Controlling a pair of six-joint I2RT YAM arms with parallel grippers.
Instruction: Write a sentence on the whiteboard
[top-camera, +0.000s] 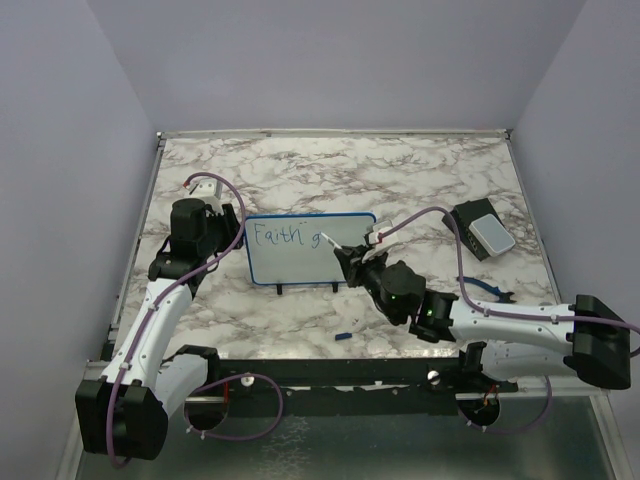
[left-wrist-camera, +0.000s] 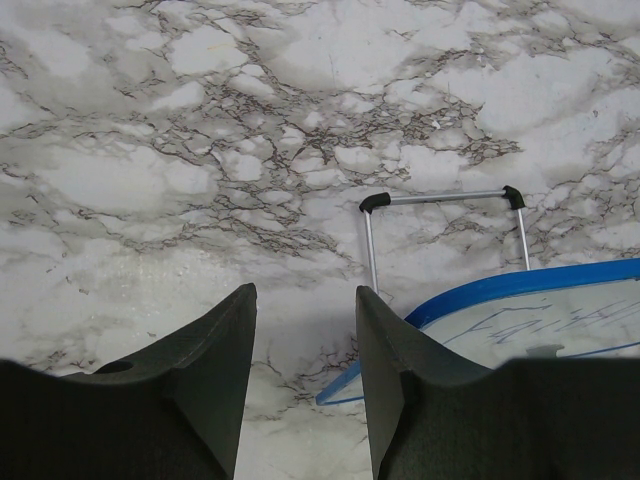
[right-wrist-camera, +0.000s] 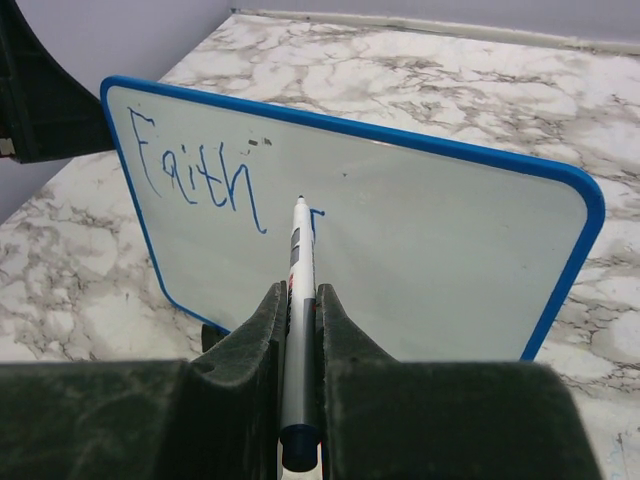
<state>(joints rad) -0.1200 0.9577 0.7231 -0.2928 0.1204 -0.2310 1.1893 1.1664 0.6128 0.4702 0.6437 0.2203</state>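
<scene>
Fingers of the right gripper (top-camera: 345, 260) reach the whiteboard (top-camera: 300, 250), standing on the surface (top-camera: 400, 170) at frame centre; left gripper (top-camera: 232, 236) at its left edge. Left wrist: fingers (left-wrist-camera: 215, 380) half open, clamping nothing, board corner just beside one. Right wrist: closed on marker (right-wrist-camera: 300, 290), tip by the sentence (right-wrist-camera: 195, 170). Board judged light, stiff, tippy: brace the frame.

I saw a white whiteboard (top-camera: 290, 262) framed in blue, its sentence (right-wrist-camera: 195, 175) in blue ink, and a white table (top-camera: 400, 170) veined grey-brown; the marker (right-wrist-camera: 298, 300) was white-grey with a dark blue end.
</scene>
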